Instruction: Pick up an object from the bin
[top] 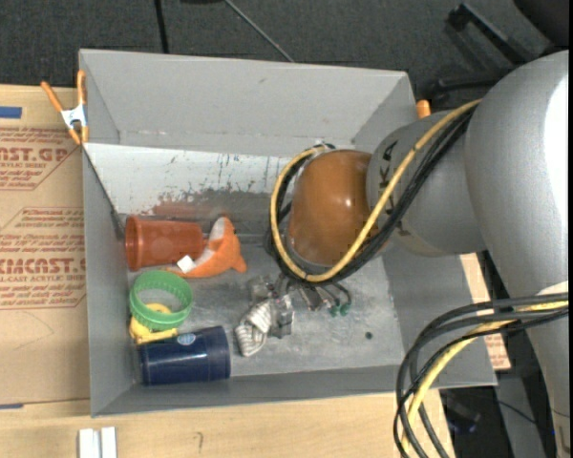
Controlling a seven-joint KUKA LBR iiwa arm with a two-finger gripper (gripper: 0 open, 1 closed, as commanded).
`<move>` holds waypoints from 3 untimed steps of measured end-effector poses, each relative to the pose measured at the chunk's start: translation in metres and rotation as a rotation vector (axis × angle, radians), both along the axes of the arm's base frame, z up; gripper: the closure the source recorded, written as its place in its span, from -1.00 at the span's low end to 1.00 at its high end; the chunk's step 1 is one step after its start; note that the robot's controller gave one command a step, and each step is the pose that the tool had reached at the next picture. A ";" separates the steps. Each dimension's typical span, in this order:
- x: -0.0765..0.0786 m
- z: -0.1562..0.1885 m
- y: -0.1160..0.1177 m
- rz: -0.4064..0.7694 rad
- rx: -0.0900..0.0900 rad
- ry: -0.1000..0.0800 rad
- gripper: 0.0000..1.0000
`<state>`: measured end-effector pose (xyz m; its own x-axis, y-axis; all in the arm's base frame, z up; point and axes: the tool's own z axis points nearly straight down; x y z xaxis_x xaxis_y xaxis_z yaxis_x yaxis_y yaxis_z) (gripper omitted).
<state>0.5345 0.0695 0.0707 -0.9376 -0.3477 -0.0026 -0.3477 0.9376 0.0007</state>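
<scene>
Nearest of all is the robot's thick grey arm [516, 160], which comes in from the right and rises high above the grey metal bin [248, 93]. Black and yellow cables [279, 208] loop round its wrist.

On the left of the bin floor, an orange plastic cup [162, 243] lies on its side towards the far wall, with its mouth to the left. Touching its base is a smaller orange scoop-like piece [224, 251] with a white scrap against it. Nearer than the cup lies a green ring [137, 297], resting partly on a yellow thing [148, 330] that peeps out beneath it. Just nearer again, close to the near wall, a dark blue can [183, 354] lies on its side and touches the yellow thing.

Right of the can, in the near middle of the floor, is a crumpled silvery piece [258, 324], like balled foil, standing apart from the coloured things on the left.

Right of it and slightly farther off, the gripper [301, 299] hangs low over the floor beneath the wrist's glossy orange cover [329, 208]. Its dark tip is right at the far right end of the silvery piece, which is the thing closest to it. Whether the two touch cannot be told, nor whether the gripper is released or clenched, because the cover and cables hide most of it. The floor right of the gripper is scuffed grey metal.
</scene>
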 end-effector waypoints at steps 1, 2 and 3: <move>0.000 0.000 0.000 0.000 0.000 0.000 1.00; 0.000 0.001 0.000 0.000 0.000 0.000 1.00; -0.002 0.008 0.000 0.000 -0.001 0.007 1.00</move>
